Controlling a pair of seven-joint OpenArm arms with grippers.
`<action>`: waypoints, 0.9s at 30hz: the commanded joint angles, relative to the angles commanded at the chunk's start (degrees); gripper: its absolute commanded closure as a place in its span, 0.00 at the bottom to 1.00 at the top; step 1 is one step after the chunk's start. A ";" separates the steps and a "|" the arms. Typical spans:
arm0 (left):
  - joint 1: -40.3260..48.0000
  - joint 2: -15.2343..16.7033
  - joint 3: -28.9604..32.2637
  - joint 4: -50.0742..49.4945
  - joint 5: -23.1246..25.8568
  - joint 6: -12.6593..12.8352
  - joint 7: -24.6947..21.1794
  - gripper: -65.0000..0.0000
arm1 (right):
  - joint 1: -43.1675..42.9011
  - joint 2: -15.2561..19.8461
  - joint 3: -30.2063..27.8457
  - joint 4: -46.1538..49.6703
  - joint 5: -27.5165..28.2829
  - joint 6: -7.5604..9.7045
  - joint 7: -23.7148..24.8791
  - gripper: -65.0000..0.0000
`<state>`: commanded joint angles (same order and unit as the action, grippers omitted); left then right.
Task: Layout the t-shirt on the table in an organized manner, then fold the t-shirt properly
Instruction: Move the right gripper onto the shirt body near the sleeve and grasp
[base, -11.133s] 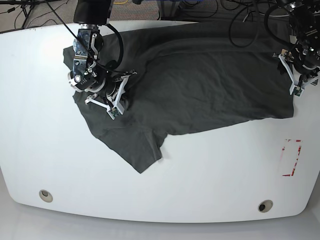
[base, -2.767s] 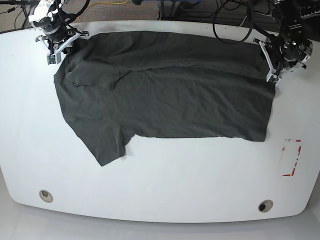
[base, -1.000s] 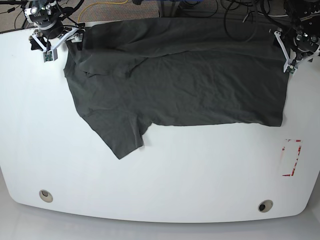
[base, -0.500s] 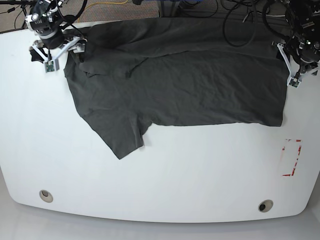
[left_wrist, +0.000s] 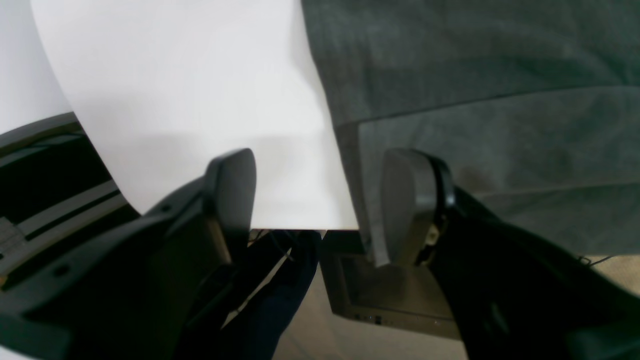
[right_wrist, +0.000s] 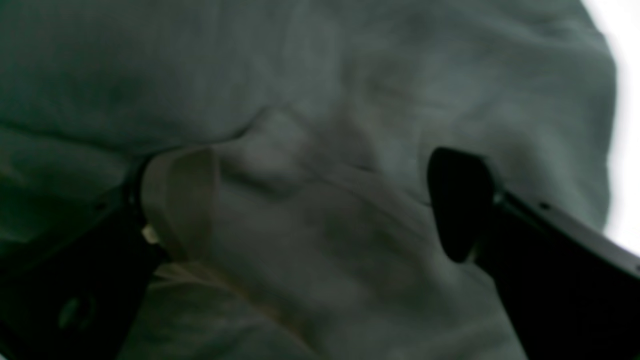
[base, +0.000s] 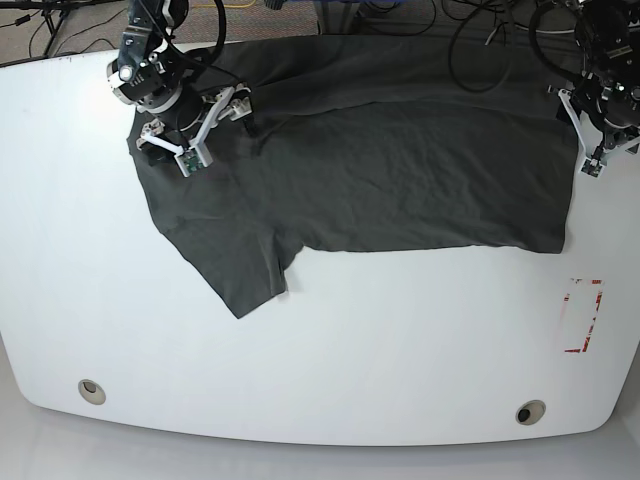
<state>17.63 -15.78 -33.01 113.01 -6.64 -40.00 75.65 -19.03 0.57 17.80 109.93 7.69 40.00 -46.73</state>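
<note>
Hovering right gripper (base: 192, 130), fingers spread, over bunched shoulder of t-shirt (base: 400, 160); pinch only top fold. Left gripper (left_wrist: 320, 195) released, holds nothing.

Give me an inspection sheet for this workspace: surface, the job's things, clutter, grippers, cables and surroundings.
Surface: white table, glossy, with two round metal holes and a red-outlined mark.
Job's things: dark grey t-shirt spread along the far side, wrinkled, one sleeve pointing toward the near edge.
Clutter: nothing seen.
Grippers: left gripper open, at the shirt's side edge; right gripper open over bunched cloth.
Cables: black cables beyond the far edge.
Surroundings: floor behind the table.
</note>
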 joint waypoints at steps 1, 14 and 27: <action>0.00 0.00 0.00 0.00 0.00 0.00 0.00 0.43 | 0.44 0.00 0.00 -0.70 0.00 0.00 0.00 0.13; 0.00 0.00 0.00 0.00 0.00 0.00 0.00 0.43 | 2.02 0.09 -0.09 -5.36 0.00 0.00 0.09 0.40; 0.00 0.00 0.00 0.00 0.00 0.00 0.00 0.43 | 1.93 0.09 -0.18 -5.27 0.09 0.00 0.09 0.95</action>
<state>17.63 -15.78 -33.01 113.01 -6.64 -40.00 75.65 -17.10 0.66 17.63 104.66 7.78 40.00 -46.64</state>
